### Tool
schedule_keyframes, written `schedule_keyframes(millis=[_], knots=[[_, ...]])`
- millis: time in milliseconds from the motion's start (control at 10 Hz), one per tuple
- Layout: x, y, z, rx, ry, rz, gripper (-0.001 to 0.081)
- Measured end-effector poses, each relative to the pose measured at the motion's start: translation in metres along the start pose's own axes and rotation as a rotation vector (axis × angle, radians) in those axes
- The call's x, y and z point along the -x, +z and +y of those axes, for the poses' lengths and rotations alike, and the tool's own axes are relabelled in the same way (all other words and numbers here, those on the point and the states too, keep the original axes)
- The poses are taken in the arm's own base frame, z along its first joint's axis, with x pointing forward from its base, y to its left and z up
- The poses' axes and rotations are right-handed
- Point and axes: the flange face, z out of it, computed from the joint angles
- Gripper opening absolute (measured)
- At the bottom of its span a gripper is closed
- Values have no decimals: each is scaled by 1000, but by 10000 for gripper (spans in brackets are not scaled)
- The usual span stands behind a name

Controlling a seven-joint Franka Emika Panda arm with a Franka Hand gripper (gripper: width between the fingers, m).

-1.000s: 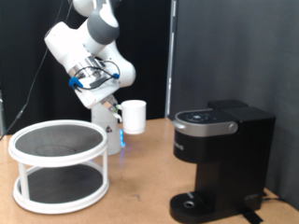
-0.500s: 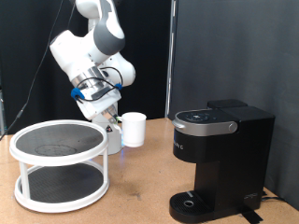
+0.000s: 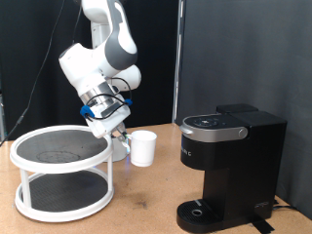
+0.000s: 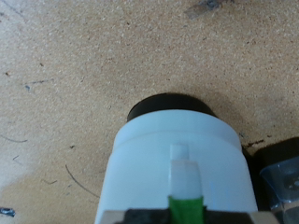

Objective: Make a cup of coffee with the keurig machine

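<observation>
Gripper [image 3: 124, 139] pinches the cup [image 3: 143, 148] by its handle side — cup held upright above the table [image 3: 146, 200]. The keurig machine [image 3: 229, 171] stands apart, at the exterior view's right, lid down.

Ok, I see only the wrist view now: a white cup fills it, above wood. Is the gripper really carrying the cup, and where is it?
Observer: Yes. In the exterior view the gripper holds the cup by its side, above the table.
Operator: Is the keurig machine near?
Observer: The keurig machine stands toward the exterior view's right of the cup, with a gap between them.
Operator: Anything on the other side?
Observer: A white two-tier round rack stands at the exterior view's left, just beside the gripper.
</observation>
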Motion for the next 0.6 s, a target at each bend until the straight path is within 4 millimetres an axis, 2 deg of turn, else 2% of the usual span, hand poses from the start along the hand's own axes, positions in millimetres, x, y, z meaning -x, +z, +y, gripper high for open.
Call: schedule_keyframes(millis=[600], knots=[[-2,30,2,-23,8,52,70]])
